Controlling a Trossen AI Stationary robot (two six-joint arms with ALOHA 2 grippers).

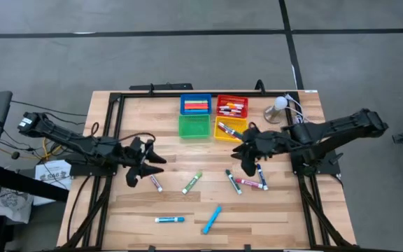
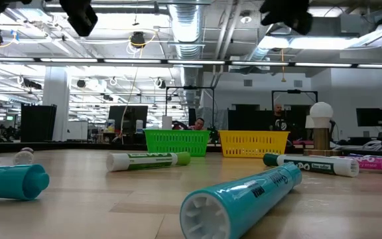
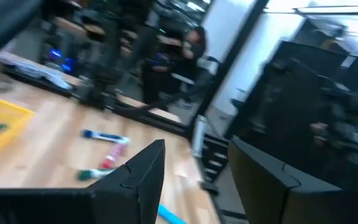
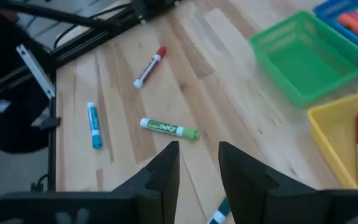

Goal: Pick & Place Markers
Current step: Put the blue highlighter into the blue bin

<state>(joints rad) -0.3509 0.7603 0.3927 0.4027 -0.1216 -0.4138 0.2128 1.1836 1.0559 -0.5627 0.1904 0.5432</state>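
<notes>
While both my arms hang above the table with nothing held, the risks sit in the loose markers below. Nearest the front edge, the teal marker (image 1: 211, 219) and the short teal-capped marker (image 1: 169, 220) lie free on bare wood; round bodies, so a glancing finger could roll them off the edge. Farther in, my left gripper (image 1: 143, 170), jaws parted with a clear gap and empty, hovers just beside the red-capped marker (image 1: 156, 183); a skewed descent might pin the cap and flick it away. The green marker (image 1: 192, 182) lies between my arms, where both could converge. My right gripper (image 1: 247, 155), jaws narrowly apart and empty, hangs over a crossed cluster: a dark green marker (image 1: 233, 181), a pink marker (image 1: 250, 183), a blue-capped marker (image 1: 262, 176). Closing there may catch two. Just in front of the blue and red bins, the green bin (image 1: 194, 127) stands empty, the yellow bin (image 1: 231, 129) partly filled.
</notes>
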